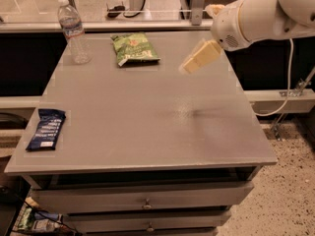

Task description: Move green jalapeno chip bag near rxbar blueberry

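Observation:
The green jalapeno chip bag [134,48] lies flat on the grey table [147,107] at the back, left of centre. The rxbar blueberry [46,129], a dark-blue wrapper with white bands, lies near the table's front left edge. My gripper [199,58], cream-coloured, hangs above the table at the back right, on the end of the white arm [261,16]. It is to the right of the green bag and apart from it, holding nothing that I can see.
A clear plastic water bottle [74,31] stands upright at the back left corner, left of the green bag. Drawers [145,200] sit under the tabletop. A rail and glass run behind the table. A white cable hangs at the right.

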Controlling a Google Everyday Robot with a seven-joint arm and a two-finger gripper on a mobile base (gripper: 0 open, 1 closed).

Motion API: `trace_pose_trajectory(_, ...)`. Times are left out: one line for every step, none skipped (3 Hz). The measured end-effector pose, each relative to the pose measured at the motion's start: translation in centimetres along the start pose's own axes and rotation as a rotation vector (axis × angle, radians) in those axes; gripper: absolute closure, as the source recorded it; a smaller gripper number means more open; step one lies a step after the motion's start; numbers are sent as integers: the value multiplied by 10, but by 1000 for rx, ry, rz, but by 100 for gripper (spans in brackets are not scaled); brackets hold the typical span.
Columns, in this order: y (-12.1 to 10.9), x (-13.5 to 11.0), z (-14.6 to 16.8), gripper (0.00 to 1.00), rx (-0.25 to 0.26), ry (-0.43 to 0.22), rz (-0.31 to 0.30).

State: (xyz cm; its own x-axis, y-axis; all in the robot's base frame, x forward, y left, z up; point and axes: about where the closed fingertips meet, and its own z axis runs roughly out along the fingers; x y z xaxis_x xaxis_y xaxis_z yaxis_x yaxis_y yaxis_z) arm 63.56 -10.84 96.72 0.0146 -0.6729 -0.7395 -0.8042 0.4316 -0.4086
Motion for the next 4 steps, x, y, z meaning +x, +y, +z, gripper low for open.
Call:
trace_pose_trajectory(0,0,0,0,0,0,0)
trace_pose_trajectory(-5,-6,12,0,-14,1,5)
trace_pose_trajectory(-23,-10,47,0,-41,2,26)
trace_pose_trajectory(-46,-19,90,0,-51,-5,43)
